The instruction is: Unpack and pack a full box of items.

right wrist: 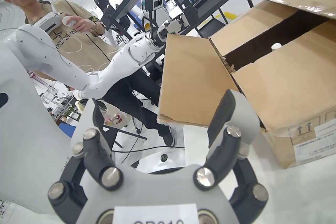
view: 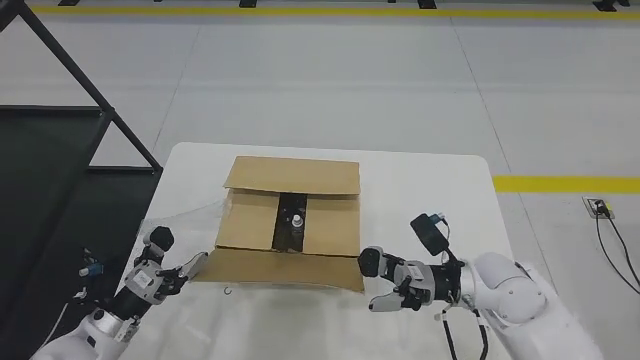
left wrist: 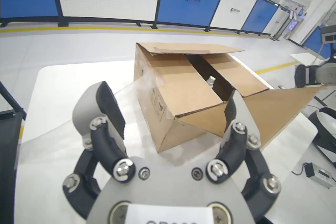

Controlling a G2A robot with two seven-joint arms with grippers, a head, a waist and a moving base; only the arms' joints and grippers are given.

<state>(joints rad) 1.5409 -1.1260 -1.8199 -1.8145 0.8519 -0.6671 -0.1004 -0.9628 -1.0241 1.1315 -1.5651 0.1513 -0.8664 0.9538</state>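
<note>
A brown cardboard box [view: 290, 218] stands in the middle of the white table [view: 430, 180]. Its long flaps are folded outward, and the near flap [view: 285, 267] slopes up toward me. Between the two inner flaps a dark gap shows a bottle with a white cap [view: 297, 222] [left wrist: 210, 80] [right wrist: 276, 46]. My left gripper [view: 190, 263] [left wrist: 173, 112] stands open at the near flap's left corner, one finger [left wrist: 235, 114] beside the flap edge. At the flap's right corner my right gripper [view: 375, 282] [right wrist: 162, 117] is open, with the flap [right wrist: 189, 83] just ahead of it.
A black metal rack [view: 60, 160] stands off the table's left side. Clear film [left wrist: 147, 83] clings to the box's left wall. Bare tabletop lies right of the box and along the front edge.
</note>
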